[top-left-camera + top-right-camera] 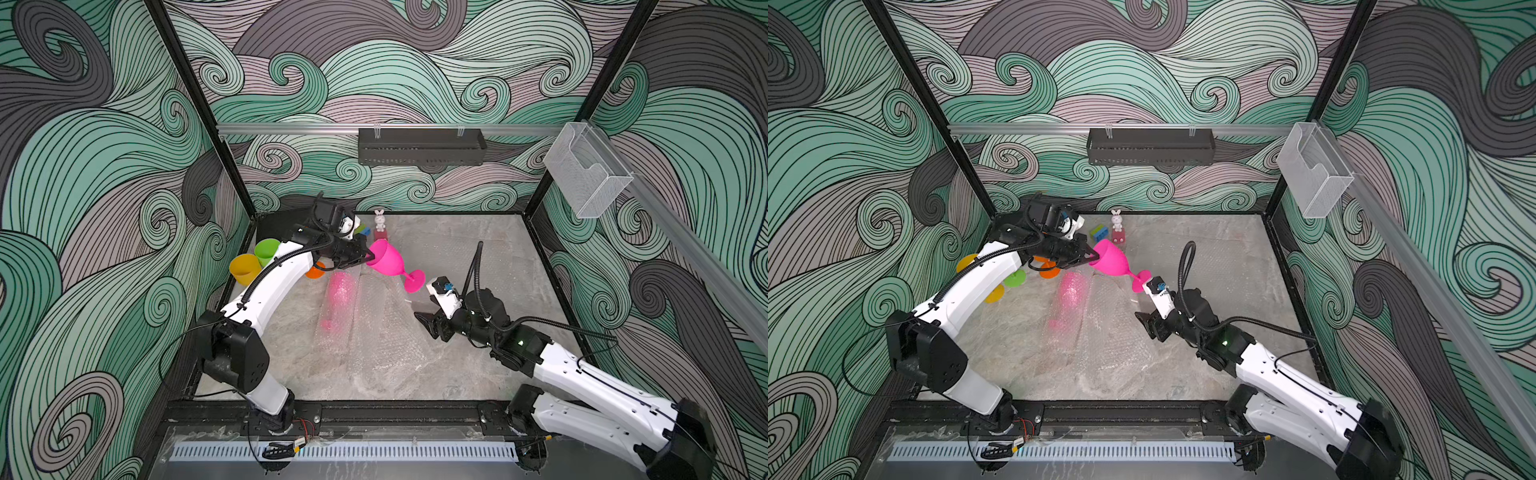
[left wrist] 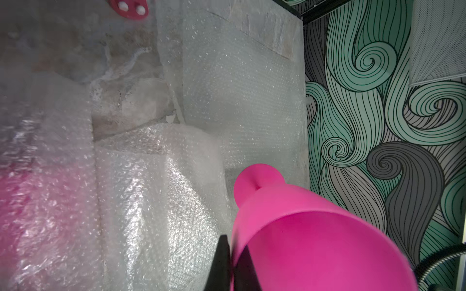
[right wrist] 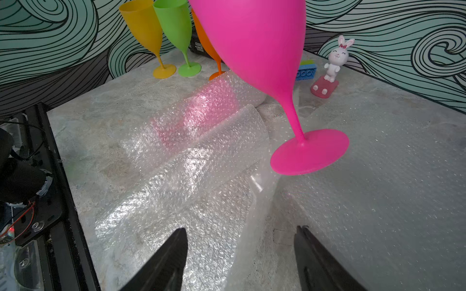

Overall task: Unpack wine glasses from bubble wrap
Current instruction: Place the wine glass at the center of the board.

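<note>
My left gripper (image 1: pixel 366 259) is clamped on the rim of the hot pink goblet (image 1: pixel 388 261), which is held tilted with its foot toward my right gripper (image 3: pixel 240 233). That one is spread and empty, over flattened bubble wrap (image 3: pixel 201 181) — beside it, a second pink goblet (image 1: pixel 338 291) lies inside a rolled tube (image 1: pixel 332 332).

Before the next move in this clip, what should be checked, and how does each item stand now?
1. Left gripper shut on held pink goblet's rim: ok.
2. Held pink goblet bare of bubble wrap: ok.
3. Right gripper open, empty: ok.
4. Yellow goblet, green goblet, orange goblet upright: ok.
5. Free spot beside them: cannot tell; the left arm covers it.
6. Second pink goblet unpacked: not ok; it lies inside the bubble wrap tube.
</note>
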`<state>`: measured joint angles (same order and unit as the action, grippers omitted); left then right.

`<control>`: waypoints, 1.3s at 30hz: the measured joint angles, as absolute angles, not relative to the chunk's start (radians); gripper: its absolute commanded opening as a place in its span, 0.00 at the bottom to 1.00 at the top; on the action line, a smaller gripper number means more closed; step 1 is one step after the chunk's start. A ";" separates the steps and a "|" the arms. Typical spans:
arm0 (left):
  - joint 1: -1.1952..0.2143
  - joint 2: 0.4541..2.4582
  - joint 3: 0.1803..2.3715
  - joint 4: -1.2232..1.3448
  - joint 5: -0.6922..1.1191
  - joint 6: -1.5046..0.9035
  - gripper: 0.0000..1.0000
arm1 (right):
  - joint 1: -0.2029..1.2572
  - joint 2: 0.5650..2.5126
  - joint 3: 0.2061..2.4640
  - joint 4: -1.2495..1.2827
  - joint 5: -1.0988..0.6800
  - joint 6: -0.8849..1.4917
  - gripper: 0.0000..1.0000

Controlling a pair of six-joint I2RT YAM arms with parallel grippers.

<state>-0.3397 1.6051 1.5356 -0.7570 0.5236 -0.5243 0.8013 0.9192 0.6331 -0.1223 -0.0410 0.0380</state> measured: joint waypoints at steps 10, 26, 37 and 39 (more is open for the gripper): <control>-0.253 1.683 1.657 -0.791 0.610 -0.504 0.00 | 0.715 0.970 0.657 -0.189 -0.056 0.068 0.72; -0.224 1.930 2.023 -0.958 0.213 -0.389 0.00 | 0.670 0.998 0.662 -0.207 -0.088 0.109 0.72; -0.251 2.218 2.370 -1.087 0.027 -0.326 0.00 | 0.656 0.974 0.660 -0.214 -0.091 0.132 0.72; -0.266 2.274 2.455 -1.120 0.004 -0.315 0.00 | 0.653 0.974 0.659 -0.214 -0.094 0.135 0.72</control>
